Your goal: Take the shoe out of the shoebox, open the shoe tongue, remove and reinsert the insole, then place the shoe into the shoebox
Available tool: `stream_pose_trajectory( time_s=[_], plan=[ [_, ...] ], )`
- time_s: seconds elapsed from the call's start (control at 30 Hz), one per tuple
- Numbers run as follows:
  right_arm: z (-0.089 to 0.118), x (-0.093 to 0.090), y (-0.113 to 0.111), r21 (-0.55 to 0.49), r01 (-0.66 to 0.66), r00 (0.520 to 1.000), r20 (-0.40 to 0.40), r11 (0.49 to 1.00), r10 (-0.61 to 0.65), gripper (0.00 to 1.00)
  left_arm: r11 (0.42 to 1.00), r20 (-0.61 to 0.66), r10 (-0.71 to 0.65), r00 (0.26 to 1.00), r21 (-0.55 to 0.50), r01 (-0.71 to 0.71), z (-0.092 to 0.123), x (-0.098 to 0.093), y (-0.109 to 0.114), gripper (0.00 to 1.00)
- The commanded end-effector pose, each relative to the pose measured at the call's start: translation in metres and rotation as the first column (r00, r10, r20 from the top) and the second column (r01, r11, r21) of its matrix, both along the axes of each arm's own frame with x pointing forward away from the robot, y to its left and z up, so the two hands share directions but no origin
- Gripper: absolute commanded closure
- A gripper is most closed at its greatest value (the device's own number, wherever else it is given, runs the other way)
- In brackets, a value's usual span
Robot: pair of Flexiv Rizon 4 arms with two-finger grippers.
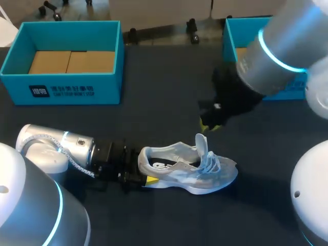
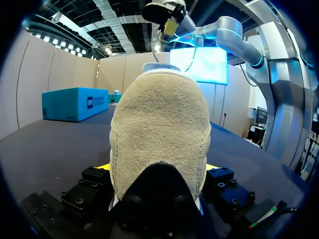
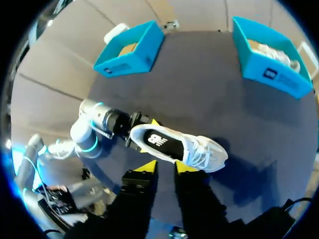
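Note:
A white and grey shoe (image 1: 189,171) stands on its sole on the dark table, its tongue (image 1: 201,144) standing up. My left gripper (image 1: 145,171) is shut on the shoe's heel, one yellow tip on each side; in the left wrist view the beige heel (image 2: 159,129) fills the space between its fingers. In the right wrist view the shoe (image 3: 179,147) shows its black insole, with my left gripper (image 3: 144,134) at the heel. My right gripper (image 1: 209,124) hangs above the tongue, apart from it. Its fingers (image 3: 187,167) stand close together with a narrow gap and nothing between them.
An open blue shoebox (image 1: 72,84) with a brown cardboard floor stands at the back left. A second blue box (image 1: 231,41) at the back right is partly hidden by my right arm; the right wrist view shows a white shoe inside that box (image 3: 279,79).

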State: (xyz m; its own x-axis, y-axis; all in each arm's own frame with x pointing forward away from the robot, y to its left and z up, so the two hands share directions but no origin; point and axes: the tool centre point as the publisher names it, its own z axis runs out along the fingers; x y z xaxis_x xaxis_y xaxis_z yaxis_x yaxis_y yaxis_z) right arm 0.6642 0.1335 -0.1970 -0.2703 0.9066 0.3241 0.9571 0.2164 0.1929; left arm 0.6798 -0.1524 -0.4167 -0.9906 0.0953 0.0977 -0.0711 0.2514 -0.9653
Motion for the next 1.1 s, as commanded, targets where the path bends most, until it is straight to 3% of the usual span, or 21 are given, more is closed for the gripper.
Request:
stream_pose_trajectory(
  time_s=[0.03, 0.2, 0.4, 0.8, 0.93, 1.0, 1.1],
  plan=[
    [-0.005, 0.013, 0.030, -0.289, -0.206, 0.979, -0.060, 0.935, 0.197, 1.00, 1.000, -0.001, -0.001, 1.000, 0.003, 0.001, -0.001, 0.001, 0.001, 1.00],
    [-0.015, 0.013, 0.041, -0.276, -0.396, 0.917, -0.063, 0.876, 0.395, 1.00, 1.000, -0.001, -0.001, 1.000, 0.003, 0.001, -0.001, 0.001, 0.001, 1.00],
    [-0.023, 0.006, 0.048, -0.217, -0.522, 0.840, 0.035, 0.825, 0.541, 1.00, 1.000, -0.001, -0.001, 1.000, 0.003, 0.001, -0.001, 0.001, 0.001, 1.00],
    [-0.023, 0.006, 0.048, -0.217, -0.522, 0.840, 0.035, 0.825, 0.541, 1.00, 1.000, -0.001, -0.001, 1.000, 0.003, 0.001, -0.001, 0.001, 0.001, 1.00],
    [-0.037, 0.012, 0.071, -0.345, -0.618, 0.750, 0.012, 0.707, 0.661, 1.00, 1.000, -0.001, -0.001, 1.000, 0.003, 0.001, -0.001, 0.001, 0.001, 1.00],
    [-0.044, 0.012, 0.079, -0.365, -0.676, 0.683, 0.016, 0.640, 0.730, 1.00, 1.000, -0.001, -0.001, 1.000, 0.003, 0.001, -0.001, 0.001, 0.001, 1.00],
    [-0.056, 0.015, 0.088, -0.359, -0.730, 0.634, -0.034, 0.582, 0.773, 1.00, 1.000, -0.001, -0.001, 1.000, 0.003, 0.001, -0.001, 0.001, 0.001, 1.00]
  ],
)
